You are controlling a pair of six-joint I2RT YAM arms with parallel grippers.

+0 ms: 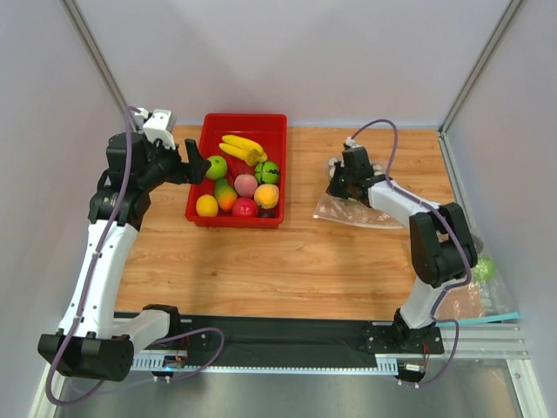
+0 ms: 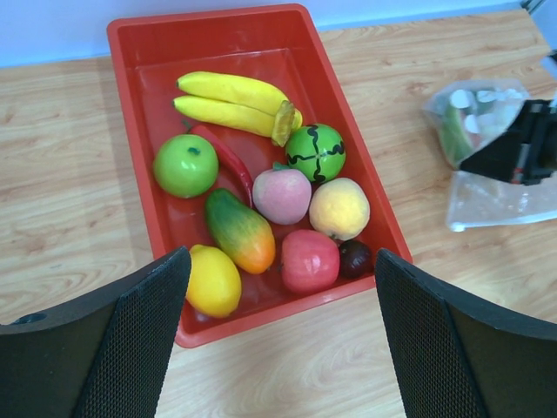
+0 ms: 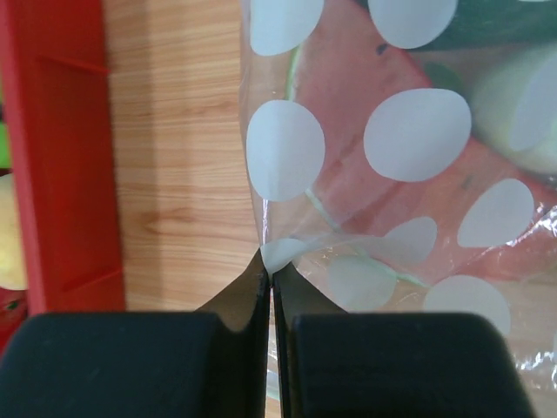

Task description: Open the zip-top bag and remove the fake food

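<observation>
The zip-top bag (image 1: 359, 212) lies on the wood right of the red tray, clear plastic with white dots (image 3: 409, 139). My right gripper (image 1: 336, 185) is shut on the bag's left edge, and the film is pinched between its fingertips (image 3: 271, 266). Through the plastic I see the fake food (image 2: 459, 122), green and white pieces bunched at the far end, and a dark green and a pale shape (image 3: 509, 96) up close. My left gripper (image 1: 193, 163) hovers open over the middle of the tray's left side, holding nothing.
The red tray (image 1: 245, 120) holds bananas (image 2: 233, 103), a green apple (image 2: 185, 165), a lemon, a mango and other toy fruit. A second clear bag (image 1: 481, 277) with a green piece lies at the table's right edge beside the right arm's elbow.
</observation>
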